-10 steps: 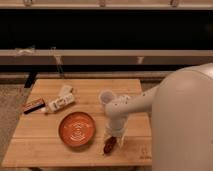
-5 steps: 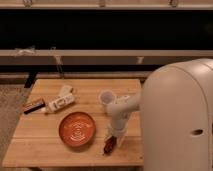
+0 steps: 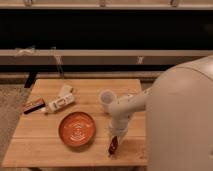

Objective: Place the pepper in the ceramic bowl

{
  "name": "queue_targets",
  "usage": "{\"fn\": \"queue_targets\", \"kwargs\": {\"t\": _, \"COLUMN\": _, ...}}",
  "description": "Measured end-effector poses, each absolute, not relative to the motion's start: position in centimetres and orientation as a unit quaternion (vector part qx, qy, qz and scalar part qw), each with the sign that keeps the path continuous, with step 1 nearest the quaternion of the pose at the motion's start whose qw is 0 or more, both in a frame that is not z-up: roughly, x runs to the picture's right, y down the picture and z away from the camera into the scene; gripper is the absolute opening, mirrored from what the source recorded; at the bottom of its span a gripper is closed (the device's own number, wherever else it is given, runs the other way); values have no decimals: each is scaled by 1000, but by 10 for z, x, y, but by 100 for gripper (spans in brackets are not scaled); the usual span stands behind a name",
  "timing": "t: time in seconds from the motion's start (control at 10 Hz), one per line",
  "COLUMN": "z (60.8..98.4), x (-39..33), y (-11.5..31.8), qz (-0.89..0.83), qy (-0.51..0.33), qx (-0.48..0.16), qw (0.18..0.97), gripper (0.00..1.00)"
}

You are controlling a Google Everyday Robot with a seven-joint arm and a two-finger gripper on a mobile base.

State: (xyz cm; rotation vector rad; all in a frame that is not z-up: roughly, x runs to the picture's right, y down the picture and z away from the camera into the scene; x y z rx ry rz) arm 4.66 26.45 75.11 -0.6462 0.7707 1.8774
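The small dark red pepper [image 3: 113, 145] is held in my gripper near the front edge of the wooden table [image 3: 45, 145], to the right of the bowl. The round glossy orange-brown ceramic bowl [image 3: 76, 129], with pale rings in its centre, sits in the middle front of the table. My gripper [image 3: 114, 138] hangs from the white arm closed on the pepper. The bowl holds nothing.
A small white cup [image 3: 106, 97] stands behind the arm. A white bottle-like object [image 3: 59, 101] lies at the left back, and a brown-and-black bar [image 3: 33, 105] lies at the left edge. My large white body [image 3: 182, 122] fills the right side.
My white body has spread further left across the view. The gripper has stayed at the pepper, shifting only slightly. The pepper has turned and shifted slightly right; the bowl has not moved.
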Motion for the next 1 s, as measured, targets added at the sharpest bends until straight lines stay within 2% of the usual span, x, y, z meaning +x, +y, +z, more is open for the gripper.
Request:
{"fn": "queue_targets", "kwargs": {"t": 0.3, "z": 699, "x": 22, "y": 205, "qz": 763, "qy": 268, "qx": -263, "qw": 526, "gripper": 0}}
{"fn": "queue_targets", "kwargs": {"t": 0.5, "z": 680, "x": -11, "y": 168, "qz": 745, "qy": 239, "qx": -268, "qw": 562, "gripper": 0}}
{"fn": "queue_targets", "kwargs": {"t": 0.8, "z": 678, "x": -70, "y": 137, "qz": 707, "qy": 211, "qx": -284, "qw": 613, "gripper": 0}}
{"fn": "queue_targets", "kwargs": {"t": 1.0, "z": 693, "x": -89, "y": 135, "qz": 686, "qy": 206, "qx": -297, "qw": 631, "gripper": 14}}
